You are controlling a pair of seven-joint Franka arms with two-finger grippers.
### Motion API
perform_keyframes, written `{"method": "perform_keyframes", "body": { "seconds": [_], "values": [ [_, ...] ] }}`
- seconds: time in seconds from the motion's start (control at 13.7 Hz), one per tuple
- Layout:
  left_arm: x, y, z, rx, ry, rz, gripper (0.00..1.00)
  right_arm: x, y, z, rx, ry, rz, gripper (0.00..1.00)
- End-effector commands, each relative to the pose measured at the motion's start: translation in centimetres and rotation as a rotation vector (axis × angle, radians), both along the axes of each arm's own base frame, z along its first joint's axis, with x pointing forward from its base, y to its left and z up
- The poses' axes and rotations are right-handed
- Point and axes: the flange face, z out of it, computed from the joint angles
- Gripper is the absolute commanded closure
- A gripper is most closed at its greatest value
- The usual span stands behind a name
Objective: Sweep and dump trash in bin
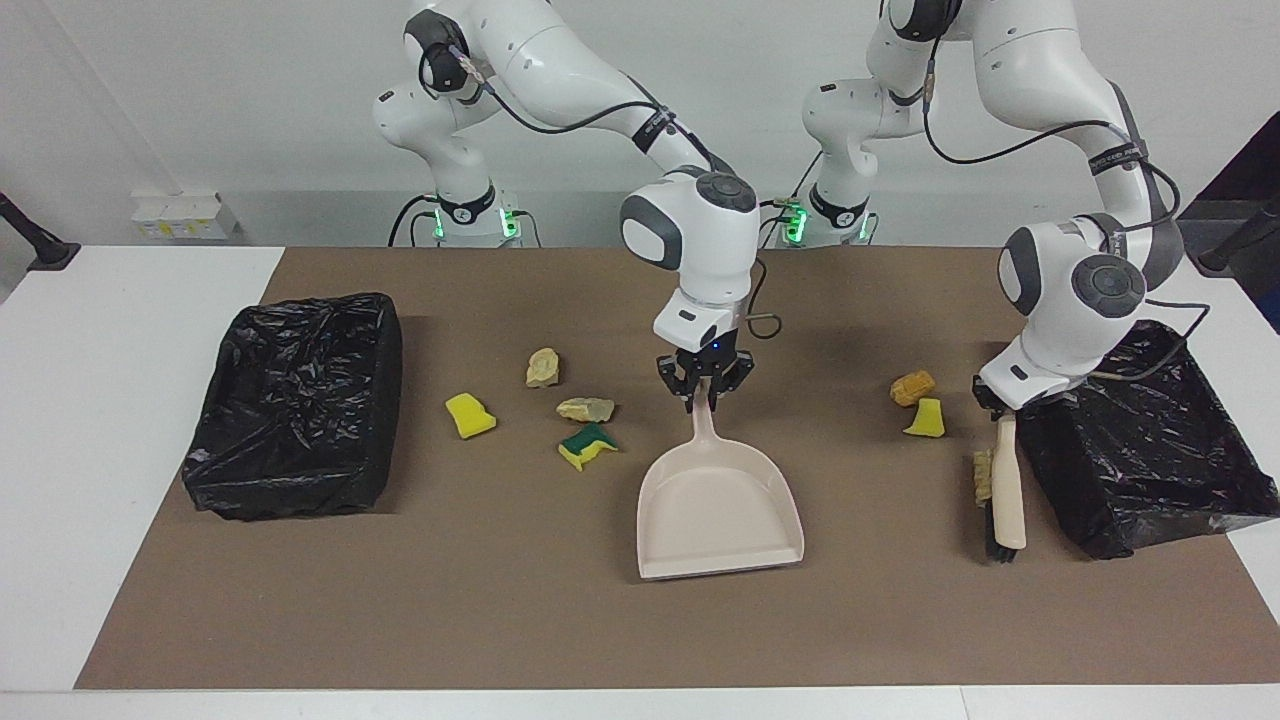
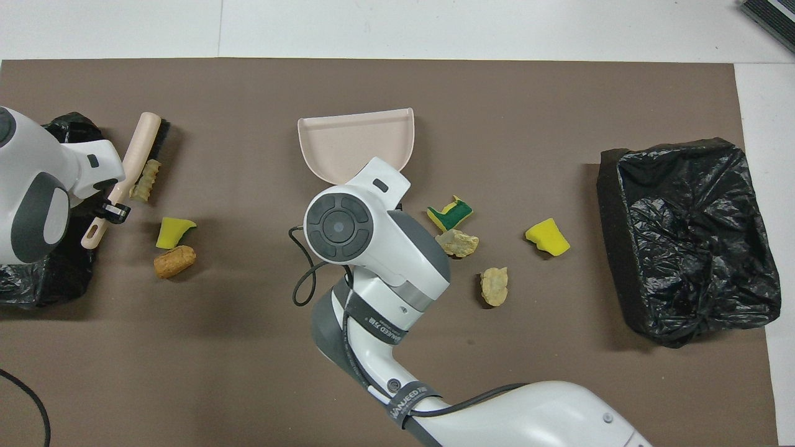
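Trash (image 1: 586, 409) lay scattered on the table (image 1: 500, 600); dustpan (image 1: 718, 508) empty, right gripper (image 1: 704, 388) clamping its handle; left gripper (image 1: 1000, 408) clenched on brush (image 1: 1006, 490).

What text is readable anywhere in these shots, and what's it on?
"VANEED": white print on the black cable strap around the right arm; the characters after it are too small to read.
"VANEED": same print on a second strap lower on that arm.
Strap print in the facing view: too small to read.
Dustpan, brush: no text.
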Motion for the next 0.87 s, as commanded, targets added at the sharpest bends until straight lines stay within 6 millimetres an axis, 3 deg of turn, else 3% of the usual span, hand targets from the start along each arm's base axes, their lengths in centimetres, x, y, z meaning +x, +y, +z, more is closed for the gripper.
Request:
{"method": "perform_keyframes", "body": {
  "seconds": [0.0, 0.15, 0.36, 0.51, 0.65, 0.8],
  "values": [
    [-2.0, -0.8, 0.3, 0.022, 0.094, -0.019, 1.0, 0.6, -3.4, 3.2, -0.001, 0.052, 0.133, 1.0],
    [-2.7, -2.7, 0.8, 0.021, 0.126, -0.033, 1.0, 1.5, -6.8, 4.5, -0.017, 0.103, 0.284, 1.0],
    [-3.8, -7.0, 1.4, 0.028, 0.14, -0.009, 1.0, 1.3, -9.1, 5.5, -0.078, 0.172, 0.537, 1.0],
    [-4.5, -10.7, 3.0, 0.042, 0.107, 0.04, 1.0, 0.7, -10.3, 5.4, -0.11, 0.205, 0.731, 1.0],
    [-5.2, -11.2, 5.6, 0.045, 0.069, 0.113, 1.0, -0.1, -10.6, 4.8, -0.135, 0.23, 0.958, 1.0],
    [-6.7, -10.4, 8.4, 0.059, 0.059, 0.213, 1.0, -0.9, -11.5, 3.9, -0.153, 0.243, 1.129, 1.0]
  ]
}}
